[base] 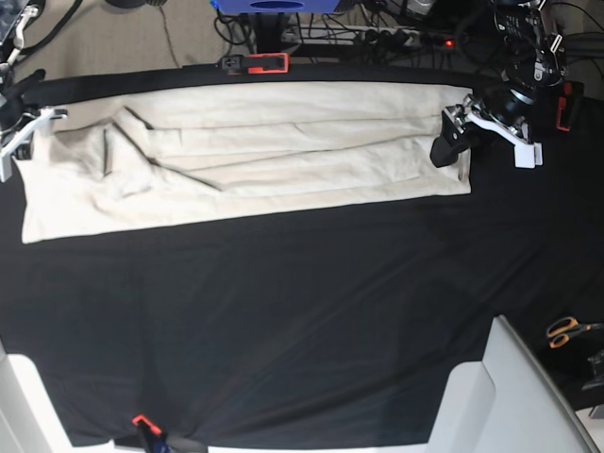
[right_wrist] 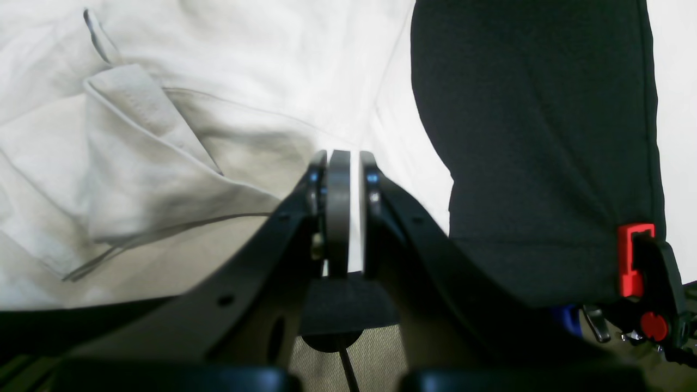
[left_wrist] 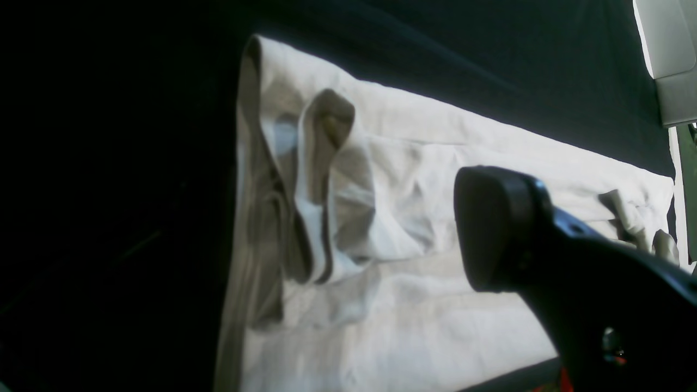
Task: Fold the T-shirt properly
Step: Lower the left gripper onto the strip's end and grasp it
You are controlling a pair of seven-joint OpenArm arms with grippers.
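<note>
T-shirt (base: 283, 151): cream, laid out as a long band along the far edge of the desk (base: 311, 321), reaching from near the far left corner almost to the far right corner; side parts folded in over the middle, with creases running lengthwise
T-shirt, left end in the base view: rumpled, a folded flap of cloth lying over the body; the right wrist view shows that flap (right_wrist: 147, 158) with a stitched hem
T-shirt, right end in the base view: the left wrist view shows loose folds (left_wrist: 321, 179) standing up at the end edge
desk: covered with a black cloth, held by an orange clamp (base: 255, 63) at the far edge
left gripper (base: 453, 142): at the right end of the T-shirt in the base view, jaws spread wide, the end of the cloth between them, not yet gripped; one dark fingertip (left_wrist: 490, 228) hangs above the cloth in the wrist view
right gripper (right_wrist: 343, 207): at the far left corner of the desk beside the end of the T-shirt, jaws narrow and almost together; whether cloth is pinched between them cannot be told
scissors (base: 568, 330): orange handles, off the right edge of the desk
</note>
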